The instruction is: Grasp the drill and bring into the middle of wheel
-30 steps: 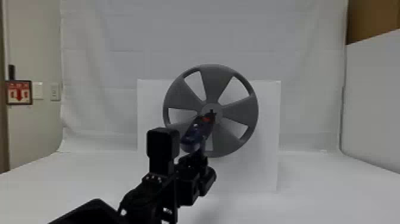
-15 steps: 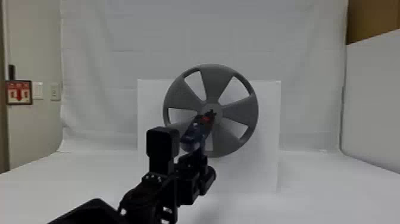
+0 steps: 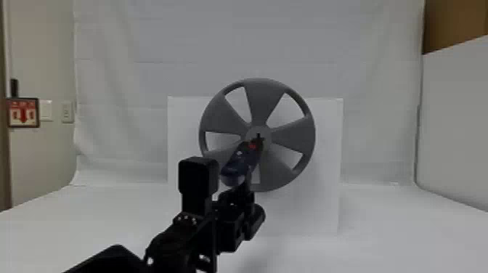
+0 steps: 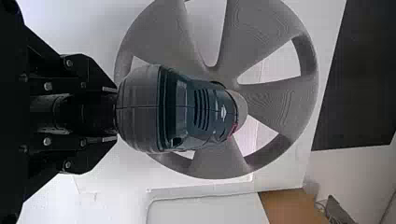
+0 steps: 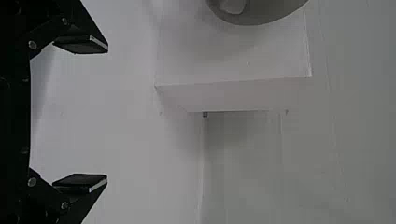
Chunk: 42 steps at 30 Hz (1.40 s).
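- The left tool (image 3: pixel 238 194) grips the drill (image 3: pixel 241 159), its two black fingers on either side of the handle.
- The drill sits just above and ahead of the left tool, its dark blue body sloping up to a red patch and a dark front end.
- In the head view, that front end overlaps the middle of the wheel (image 3: pixel 263 103); whether they touch, one cannot tell.
- The grey wheel stands upright beyond the left tool, in front of a white panel (image 3: pixel 319 210).
- The right tool (image 5: pixel 107 113) is open, its fingers wide apart with nothing between them.
- The white worktop (image 3: pixel 381 225) spreads to both sides of the left tool.
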Available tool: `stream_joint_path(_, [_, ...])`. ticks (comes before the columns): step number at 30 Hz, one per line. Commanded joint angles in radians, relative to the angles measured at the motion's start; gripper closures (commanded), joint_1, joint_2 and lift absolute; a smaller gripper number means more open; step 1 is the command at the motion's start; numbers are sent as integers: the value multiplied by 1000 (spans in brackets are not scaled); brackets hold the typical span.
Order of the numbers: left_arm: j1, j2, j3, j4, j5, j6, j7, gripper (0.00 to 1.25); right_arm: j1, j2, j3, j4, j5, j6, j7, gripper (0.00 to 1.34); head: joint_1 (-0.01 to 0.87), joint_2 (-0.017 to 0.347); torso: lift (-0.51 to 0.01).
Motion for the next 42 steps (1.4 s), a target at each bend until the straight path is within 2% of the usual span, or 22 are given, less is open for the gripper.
stream_joint_path(1, [14,0,8,-5,2,-14,-18,1176,3,0,-3,0,0,0,8,298,54,31,-403])
stream_joint_path(12, [60,5,40,-35,-8,-47,-83,1177,3,0,-3,0,-2,0,8,298,54,31,-403])
stream_joint_path(22, [124,8,126,-51,-49,-53,-81,1177,0,3,0,0,2,0,8,298,54,31,-403])
stream_joint_path(31, [144,8,166,-20,-74,-53,19,1177,-2,5,9,2,15,0,8,298,54,31,-403])
stream_joint_path(37, [138,8,150,12,-71,-51,104,1177,-3,5,13,3,20,0,8,298,54,31,-403])
stream_joint_path(42, [124,5,132,48,-69,-53,146,1177,-3,5,16,3,25,0,8,298,54,31,-403])
